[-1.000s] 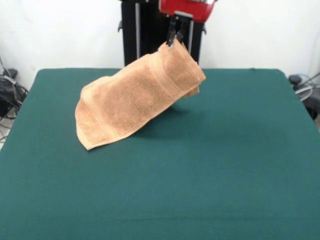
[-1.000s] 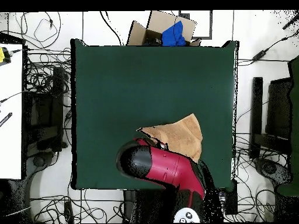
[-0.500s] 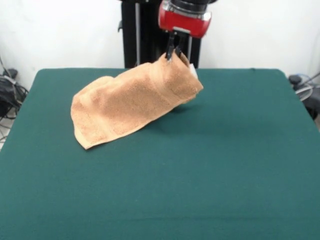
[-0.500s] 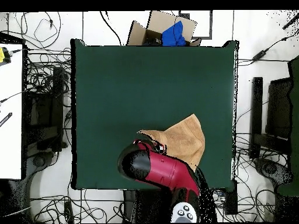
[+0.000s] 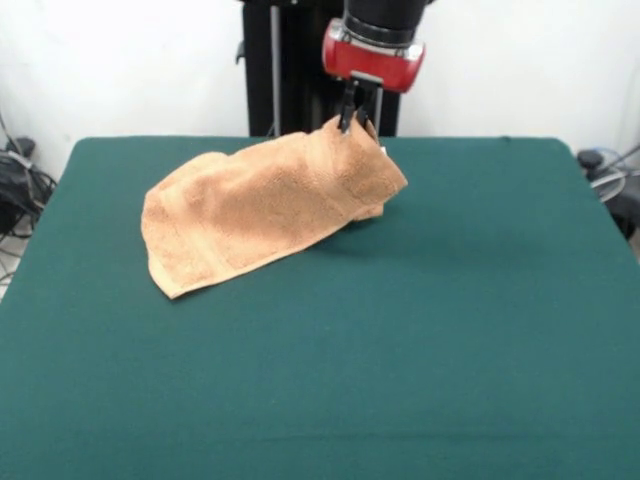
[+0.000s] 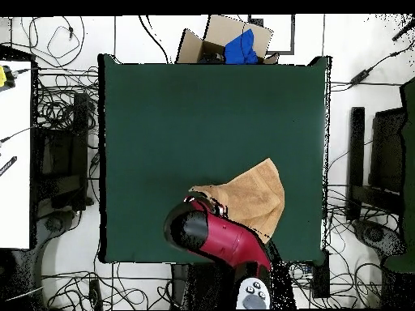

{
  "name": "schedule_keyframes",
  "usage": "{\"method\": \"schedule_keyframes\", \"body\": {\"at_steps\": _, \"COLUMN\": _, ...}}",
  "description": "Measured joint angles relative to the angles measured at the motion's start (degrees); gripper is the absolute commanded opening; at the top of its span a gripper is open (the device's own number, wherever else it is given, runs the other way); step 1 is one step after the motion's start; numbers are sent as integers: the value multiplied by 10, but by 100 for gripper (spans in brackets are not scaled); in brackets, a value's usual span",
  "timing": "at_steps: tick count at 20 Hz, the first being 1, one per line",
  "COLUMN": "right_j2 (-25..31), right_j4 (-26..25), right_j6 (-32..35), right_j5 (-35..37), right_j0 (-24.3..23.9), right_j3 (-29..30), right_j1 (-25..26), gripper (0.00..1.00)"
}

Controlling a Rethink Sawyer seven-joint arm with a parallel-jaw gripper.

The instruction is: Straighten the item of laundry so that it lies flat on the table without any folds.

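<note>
The peach-orange towel, the item of laundry [image 5: 255,210] [image 6: 253,197], lies folded over on the dark green table [image 5: 420,330] [image 6: 186,121]. Its left part rests on the cloth while its right corner is held up a little. My gripper [image 5: 354,120] hangs from the red arm head and is shut on that raised corner, at the far middle of the table in the front view. In the overhead view the red and black arm [image 6: 215,236] covers the gripper and part of the towel.
A cardboard box with a blue object [image 6: 235,44] stands beyond the table's top edge in the overhead view. Cables and dark equipment [image 6: 61,154] lie on the floor on both sides.
The gripper has come down with the towel corner, so the towel now slopes lower and more of it rests on the table. Its left part has spread slightly.
</note>
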Motion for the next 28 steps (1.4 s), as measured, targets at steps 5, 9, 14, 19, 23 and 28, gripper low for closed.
{"method": "schedule_keyframes", "body": {"at_steps": 5, "right_j2": 0, "right_j4": 13, "right_j6": 0, "right_j5": 0, "right_j0": 4, "right_j3": 5, "right_j1": 1, "gripper": 0}}
{"method": "schedule_keyframes", "body": {"at_steps": 9, "right_j2": 0, "right_j4": 23, "right_j6": 0, "right_j5": -5, "right_j0": 17, "right_j3": 12, "right_j1": 1, "gripper": 100}}
{"method": "schedule_keyframes", "body": {"at_steps": 14, "right_j2": 0, "right_j4": 32, "right_j6": 0, "right_j5": -25, "right_j0": 36, "right_j3": 15, "right_j1": 1, "gripper": 100}}
{"method": "schedule_keyframes", "body": {"at_steps": 19, "right_j2": 0, "right_j4": 44, "right_j6": 0, "right_j5": -31, "right_j0": 39, "right_j3": 15, "right_j1": 1, "gripper": 100}}
{"method": "schedule_keyframes", "body": {"at_steps": 23, "right_j2": 0, "right_j4": 56, "right_j6": 0, "right_j5": -31, "right_j0": 39, "right_j3": 15, "right_j1": 0, "gripper": 100}}
{"method": "schedule_keyframes", "body": {"at_steps": 28, "right_j2": 0, "right_j4": 67, "right_j6": 0, "right_j5": -31, "right_j0": 39, "right_j3": 15, "right_j1": 0, "gripper": 100}}
